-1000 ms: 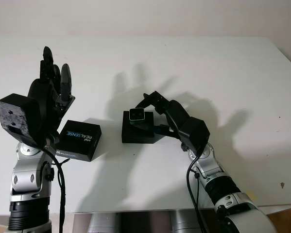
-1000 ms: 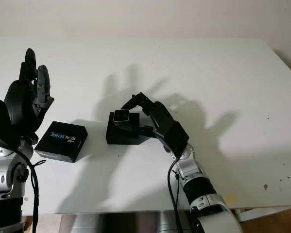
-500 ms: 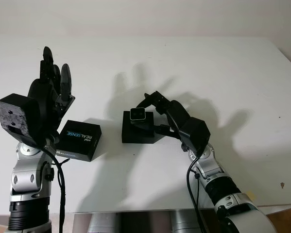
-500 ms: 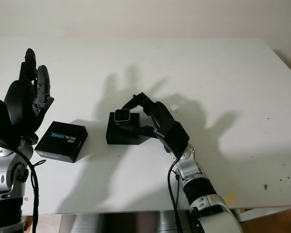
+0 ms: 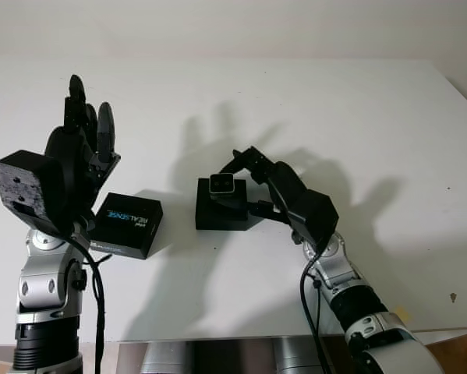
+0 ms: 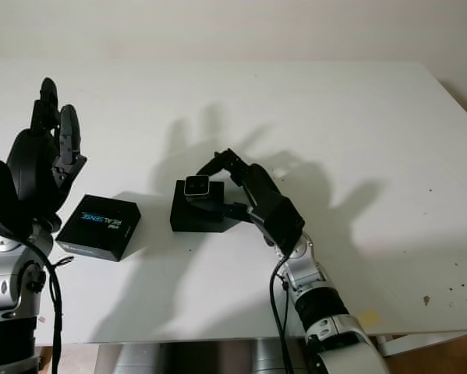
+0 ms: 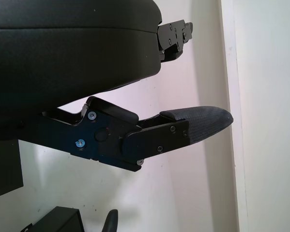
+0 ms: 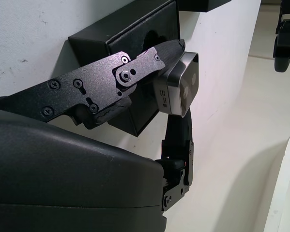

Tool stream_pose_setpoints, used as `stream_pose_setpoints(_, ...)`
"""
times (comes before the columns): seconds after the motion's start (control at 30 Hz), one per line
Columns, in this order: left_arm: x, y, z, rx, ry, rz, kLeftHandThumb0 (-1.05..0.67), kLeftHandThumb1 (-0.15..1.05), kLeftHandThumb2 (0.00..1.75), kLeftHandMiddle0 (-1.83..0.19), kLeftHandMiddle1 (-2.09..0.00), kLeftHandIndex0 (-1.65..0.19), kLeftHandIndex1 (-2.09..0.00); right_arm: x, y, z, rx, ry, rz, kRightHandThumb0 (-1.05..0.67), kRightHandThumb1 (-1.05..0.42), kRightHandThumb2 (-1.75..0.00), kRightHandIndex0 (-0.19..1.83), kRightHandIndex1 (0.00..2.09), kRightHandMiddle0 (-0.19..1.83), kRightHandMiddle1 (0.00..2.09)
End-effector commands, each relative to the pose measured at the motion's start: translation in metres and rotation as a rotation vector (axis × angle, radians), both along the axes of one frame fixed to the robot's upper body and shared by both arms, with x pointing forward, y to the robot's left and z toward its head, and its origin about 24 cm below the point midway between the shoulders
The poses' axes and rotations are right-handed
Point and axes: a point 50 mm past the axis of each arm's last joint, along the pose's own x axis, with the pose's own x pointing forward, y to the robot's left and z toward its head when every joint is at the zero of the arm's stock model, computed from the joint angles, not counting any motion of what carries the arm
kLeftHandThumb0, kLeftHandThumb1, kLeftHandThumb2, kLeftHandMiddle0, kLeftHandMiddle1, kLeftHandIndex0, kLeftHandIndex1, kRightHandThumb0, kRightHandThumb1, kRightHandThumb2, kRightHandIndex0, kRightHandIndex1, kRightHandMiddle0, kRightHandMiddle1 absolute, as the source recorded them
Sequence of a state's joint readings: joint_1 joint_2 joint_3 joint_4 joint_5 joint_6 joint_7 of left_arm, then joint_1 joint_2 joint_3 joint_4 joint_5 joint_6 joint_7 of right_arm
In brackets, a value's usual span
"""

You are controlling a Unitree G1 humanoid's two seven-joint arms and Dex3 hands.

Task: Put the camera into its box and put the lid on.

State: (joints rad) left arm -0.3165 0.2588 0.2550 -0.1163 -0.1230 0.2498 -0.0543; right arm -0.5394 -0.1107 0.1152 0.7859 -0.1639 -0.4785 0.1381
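While the white table [image 5: 358, 109] carries little else, you have two black items near its middle: the open box [image 5: 220, 209] and, well to its left, the lid [image 5: 127, 225] printed REALSENSE, lying flat; the two are apart, with bare table between them.

Your left hand [image 5: 81, 152] is raised beside the lid, just left of it, open and holding nothing; it stands upright over the table's left part and blocks nothing at the box. Your right hand [image 5: 252, 183] reaches in from the right of the box and is closed on the camera [image 5: 221, 184]; its fingers [image 8: 140, 65] pinch the silver body from opposite sides.

Head views show the camera over the box's far part, its lensed face turned toward you; they do not settle whether it touches the box. The right wrist view shows more (at close range): the camera [image 8: 177, 84] sits clear of the box's dark moulded insert [image 8: 145, 63], one end toward the recess, long axis roughly across the box's opening. In the left wrist view you see the left hand's finger [image 7: 193, 126] against the pale wall.
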Motion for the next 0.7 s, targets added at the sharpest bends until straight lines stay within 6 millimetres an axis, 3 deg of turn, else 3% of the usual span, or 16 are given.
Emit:
stream_pose_setpoints(0.0,-0.0023,0.0021,0.0036,0.014,-0.012,0.002,-0.7,1.05,0.65,0.19,0.0,0.19,0.0,-0.003,-0.004,-0.0036,-0.008,0.007,-0.005,-0.44,-0.94,-0.05,0.23,0.06,0.32,1.58)
stream_pose_setpoints(0.67,-0.0023,0.0014,0.0035,0.01,-0.015,0.0,-0.7,1.05,0.64,0.19,0.0,0.19,0.0,-0.0042,-0.0118,-0.0039,-0.012,0.011,-0.003,-0.45,-0.94,-0.05,0.23,0.05,0.33,1.6)
